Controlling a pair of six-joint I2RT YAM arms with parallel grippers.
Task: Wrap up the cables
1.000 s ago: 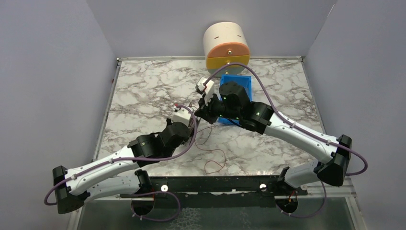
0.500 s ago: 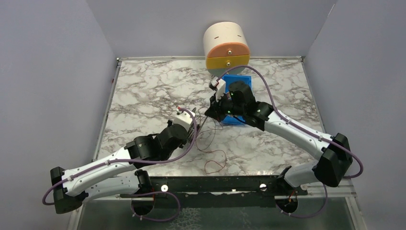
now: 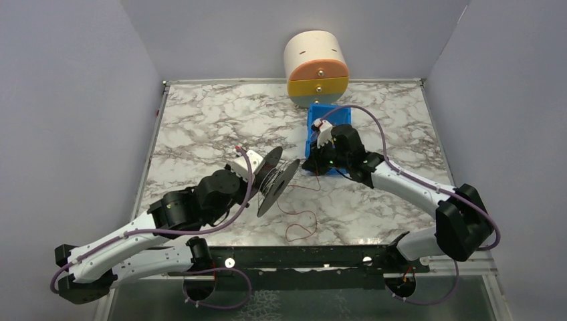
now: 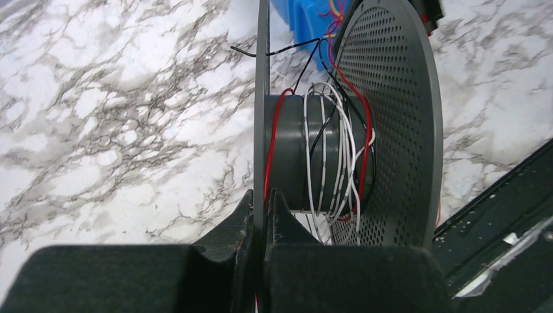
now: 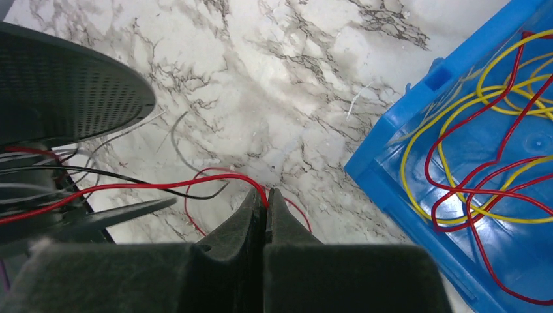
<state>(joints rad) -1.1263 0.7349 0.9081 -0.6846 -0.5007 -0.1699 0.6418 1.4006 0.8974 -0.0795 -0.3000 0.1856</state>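
A dark grey spool (image 3: 277,180) with perforated flanges (image 4: 391,117) hangs in the air near the table's middle. White, black and red wires wind around its core (image 4: 290,150). My left gripper (image 4: 262,195) is shut on the rim of the spool's near flange and shows as the left gripper (image 3: 262,175) in the top view. The thin red cable (image 5: 163,186) runs from the spool to my right gripper (image 5: 264,193), which is shut on it. That right gripper (image 3: 309,162) sits just left of the blue bin. A slack loop of the cable (image 3: 302,224) lies on the table in front.
A blue bin (image 3: 329,114) behind the right gripper holds red and yellow wires, its wall (image 5: 391,189) close to the fingers. A round cream and orange drawer unit (image 3: 315,63) stands at the back edge. A black rail (image 3: 301,257) runs along the near edge.
The left arm has swung the spool out so both flanges now show. The right gripper has moved right towards the blue bin, drawing the red cable with it.
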